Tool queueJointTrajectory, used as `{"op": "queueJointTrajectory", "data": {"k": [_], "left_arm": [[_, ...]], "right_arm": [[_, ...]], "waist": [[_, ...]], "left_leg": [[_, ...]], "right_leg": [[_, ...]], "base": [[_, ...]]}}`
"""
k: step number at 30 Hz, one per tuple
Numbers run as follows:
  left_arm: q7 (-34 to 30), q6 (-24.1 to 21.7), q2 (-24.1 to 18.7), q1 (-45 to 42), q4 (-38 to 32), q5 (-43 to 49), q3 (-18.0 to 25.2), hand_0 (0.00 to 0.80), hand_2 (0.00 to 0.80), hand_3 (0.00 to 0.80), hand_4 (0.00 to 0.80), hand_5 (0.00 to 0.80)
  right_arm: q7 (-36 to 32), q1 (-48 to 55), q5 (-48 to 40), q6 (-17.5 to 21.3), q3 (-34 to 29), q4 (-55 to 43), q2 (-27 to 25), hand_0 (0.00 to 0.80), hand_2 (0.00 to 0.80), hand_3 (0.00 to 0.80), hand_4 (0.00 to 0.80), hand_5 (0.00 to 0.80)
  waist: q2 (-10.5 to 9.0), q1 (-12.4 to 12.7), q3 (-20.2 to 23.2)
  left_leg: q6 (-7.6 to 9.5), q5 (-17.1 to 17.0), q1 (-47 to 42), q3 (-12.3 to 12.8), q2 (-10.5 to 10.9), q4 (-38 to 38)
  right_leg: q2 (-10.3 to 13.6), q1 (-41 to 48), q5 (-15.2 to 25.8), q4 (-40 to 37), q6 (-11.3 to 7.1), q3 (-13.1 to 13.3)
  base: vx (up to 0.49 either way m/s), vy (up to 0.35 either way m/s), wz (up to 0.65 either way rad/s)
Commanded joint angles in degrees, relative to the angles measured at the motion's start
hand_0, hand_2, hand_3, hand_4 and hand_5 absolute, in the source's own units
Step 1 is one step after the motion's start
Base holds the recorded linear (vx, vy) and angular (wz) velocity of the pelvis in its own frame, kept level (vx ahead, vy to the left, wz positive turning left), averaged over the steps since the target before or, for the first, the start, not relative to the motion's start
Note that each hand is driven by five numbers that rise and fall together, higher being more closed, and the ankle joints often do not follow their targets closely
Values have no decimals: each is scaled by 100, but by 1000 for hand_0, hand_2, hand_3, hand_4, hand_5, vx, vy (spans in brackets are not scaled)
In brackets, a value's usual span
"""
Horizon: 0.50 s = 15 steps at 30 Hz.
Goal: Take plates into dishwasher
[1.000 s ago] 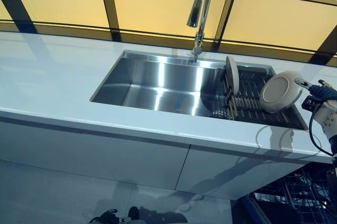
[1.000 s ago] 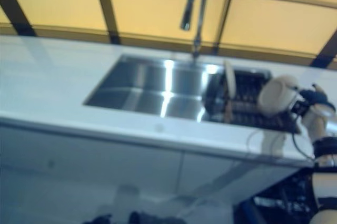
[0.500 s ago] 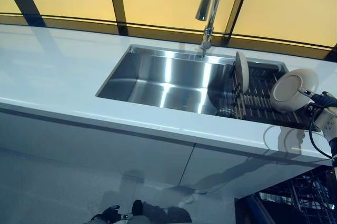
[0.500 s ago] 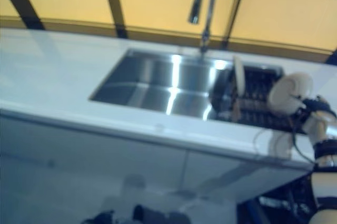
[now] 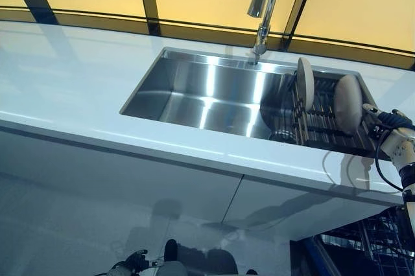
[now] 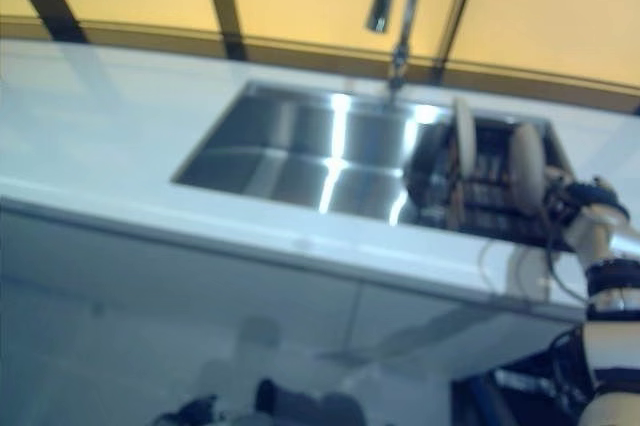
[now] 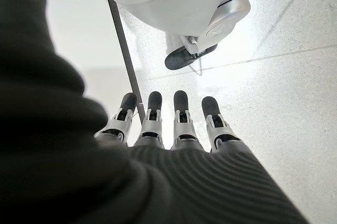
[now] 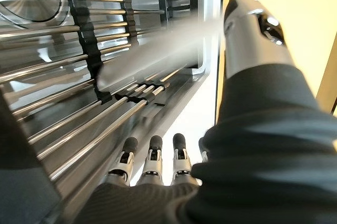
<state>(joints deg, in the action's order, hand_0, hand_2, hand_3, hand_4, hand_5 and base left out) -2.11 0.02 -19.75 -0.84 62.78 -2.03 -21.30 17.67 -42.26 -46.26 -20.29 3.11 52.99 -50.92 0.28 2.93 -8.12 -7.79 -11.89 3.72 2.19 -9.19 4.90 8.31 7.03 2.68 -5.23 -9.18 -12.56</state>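
Observation:
Two pale plates stand on edge in the dark dish rack (image 5: 322,128) at the right end of the sink. One plate (image 5: 305,83) is at the rack's left side. The other plate (image 5: 348,104) is further right, and my right hand (image 5: 394,135) reaches it from the right. In the right wrist view this plate (image 8: 158,50) is a blurred streak beside my thumb (image 8: 253,29), and the fingers (image 8: 152,155) lie straight below it over the sink's edge and the counter. My left hand (image 7: 174,124) hangs low over the floor with straight fingers.
The steel sink (image 5: 207,94) is set in a white counter (image 5: 65,88), with a tall faucet (image 5: 262,4) behind it. A dishwasher's wire rack (image 5: 369,243) shows below the counter at the lower right.
The right plate, which faced me a second ago in my right hand, now stands edge-on in the rack. The camera has shifted, so the whole scene sits further right.

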Motion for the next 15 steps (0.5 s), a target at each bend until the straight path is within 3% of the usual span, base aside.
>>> {"op": "queueJointTrajectory", "data": {"k": [1, 11, 15], "left_arm": [[81, -92, -155, 282, -60, -211, -486, 0, 0, 0, 0, 0], [59, -97, -147, 280, -133, -237, -512, 0, 0, 0, 0, 0], [91, -108, -109, 266, -138, -264, -530, 0, 0, 0, 0, 0]], "right_arm": [[160, -923, -112, 457, 202, 45, -194, 0, 0, 0, 0, 0], [385, -962, 145, 572, 281, 12, -188, 0, 0, 0, 0, 0], [451, -973, 527, 828, 335, -79, -166, 0, 0, 0, 0, 0]], "waist": [[-210, 216, -320], [-164, 234, -356], [-151, 227, -347]], "left_leg": [[427, 1017, -458, 334, 821, 10], [412, 993, -435, 284, 823, 10], [408, 990, -439, 280, 823, 10]], "right_leg": [[-417, -324, -44, 124, 409, -132], [-408, -338, -69, 161, 427, -165], [-406, -326, -74, 157, 433, -178]], "base": [[-4, -11, 4], [0, -5, 3], [0, 0, 0]]}}
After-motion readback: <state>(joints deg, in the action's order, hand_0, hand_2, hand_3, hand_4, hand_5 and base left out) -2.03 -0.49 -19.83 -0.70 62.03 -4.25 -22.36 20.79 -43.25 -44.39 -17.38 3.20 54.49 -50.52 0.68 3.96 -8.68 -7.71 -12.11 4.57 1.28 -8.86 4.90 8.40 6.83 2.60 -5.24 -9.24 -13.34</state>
